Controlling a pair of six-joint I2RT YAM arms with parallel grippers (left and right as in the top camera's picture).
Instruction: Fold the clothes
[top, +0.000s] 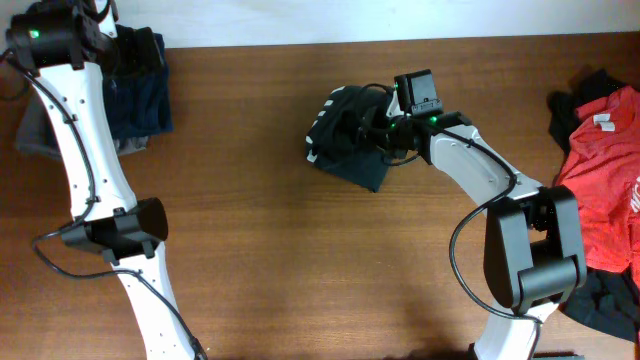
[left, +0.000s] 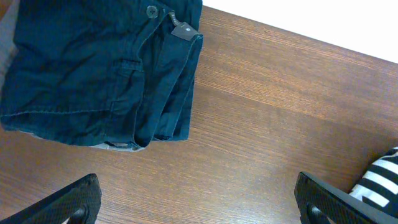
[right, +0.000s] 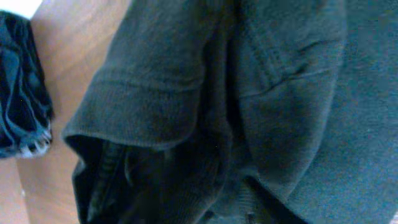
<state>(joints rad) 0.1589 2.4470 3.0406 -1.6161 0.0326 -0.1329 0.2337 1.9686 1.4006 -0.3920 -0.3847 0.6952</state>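
Bunched in a heap near the middle of the table (top: 260, 250), a little toward the far edge: a dark garment (top: 345, 150), unfolded, with a bit of black-and-white striped cloth (top: 312, 148) at its left edge. Pushed into the heap from the right side, the right gripper (top: 388, 132). About half open, any hold on the cloth impossible to tell, with fabric bunched all round it from overhead. From the right wrist, mostly grey-green cloth close up, with a stitched hem (right: 143, 118) and deep creases.

Far off at the table's top left corner, a folded stack of blue denim (top: 140, 100), with button (left: 151, 10) and zip tab (left: 182, 31) showing from the left wrist, lying on a grey piece (top: 35, 135). Just beside that stack, the left gripper (left: 199, 205), fingers (left: 68, 202) spread wide, holding nothing, bare wood between the tips.

At the right edge, well apart from the heap, a red shirt (top: 605, 170) with a white neck label (top: 603, 121), lying among black clothes (top: 605, 300).
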